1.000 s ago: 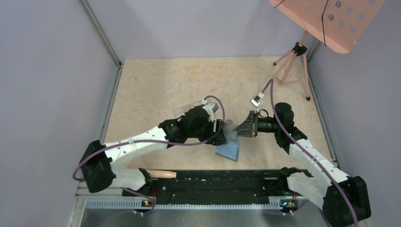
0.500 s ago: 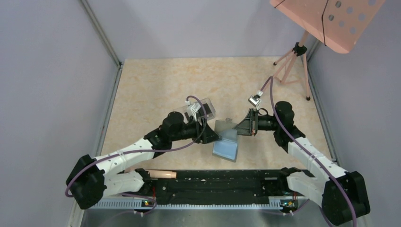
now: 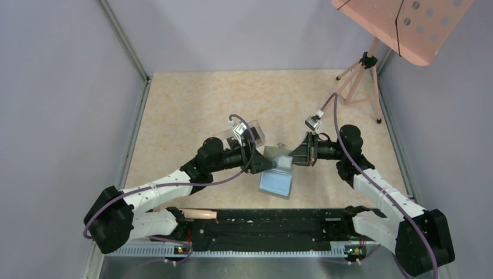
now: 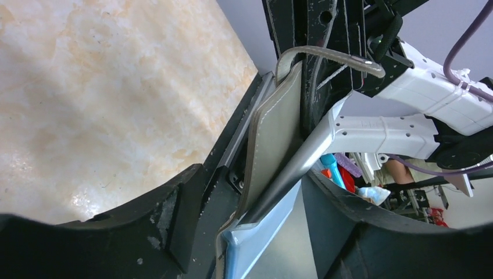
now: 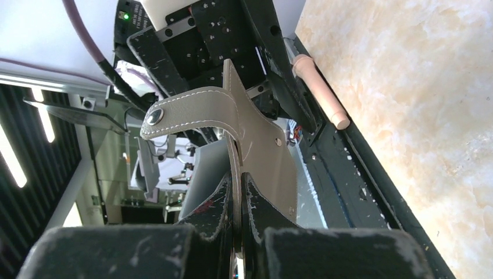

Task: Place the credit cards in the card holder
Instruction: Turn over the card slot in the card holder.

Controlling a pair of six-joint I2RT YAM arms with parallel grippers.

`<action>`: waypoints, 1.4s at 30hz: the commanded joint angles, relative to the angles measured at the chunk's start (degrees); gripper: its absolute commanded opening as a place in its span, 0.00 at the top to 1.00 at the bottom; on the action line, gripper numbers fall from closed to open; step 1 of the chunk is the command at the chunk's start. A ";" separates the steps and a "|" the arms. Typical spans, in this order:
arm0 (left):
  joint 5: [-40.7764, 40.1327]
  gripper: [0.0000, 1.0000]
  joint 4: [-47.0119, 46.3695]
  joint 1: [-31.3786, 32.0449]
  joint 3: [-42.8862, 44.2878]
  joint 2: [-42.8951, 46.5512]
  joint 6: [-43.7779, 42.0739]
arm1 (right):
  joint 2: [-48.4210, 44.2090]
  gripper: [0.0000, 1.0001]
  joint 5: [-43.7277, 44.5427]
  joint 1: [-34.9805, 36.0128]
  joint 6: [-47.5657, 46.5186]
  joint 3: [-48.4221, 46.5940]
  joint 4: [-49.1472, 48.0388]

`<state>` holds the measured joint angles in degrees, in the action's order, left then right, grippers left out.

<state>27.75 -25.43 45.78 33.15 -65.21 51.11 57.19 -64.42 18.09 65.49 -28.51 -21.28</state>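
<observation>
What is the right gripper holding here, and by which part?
The right gripper is shut on the card holder, pinching the edge of its gray outer flap near the snap tab.

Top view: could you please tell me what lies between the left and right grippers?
The card holder lies between the left gripper and the right gripper, spread open with its blue-gray inside up, as the top view shows.

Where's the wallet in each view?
Top external: wallet at centre of the table, opened out.
Left wrist: centre, edge-on, gray flap above the blue lining.
Right wrist: centre, gray flap pinched in the right hand.
Shared landmark: the marbled table, upper left in left wrist, right side in right wrist.
</observation>
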 commanded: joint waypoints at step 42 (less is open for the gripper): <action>19.43 1.00 18.57 -2.62 14.98 -3.23 -4.20 | 2.81 0.26 -4.50 4.83 -34.79 -12.41 32.46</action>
<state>43.13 -3.84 43.11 44.60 -67.92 47.92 58.70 -64.95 19.09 32.99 -38.37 13.30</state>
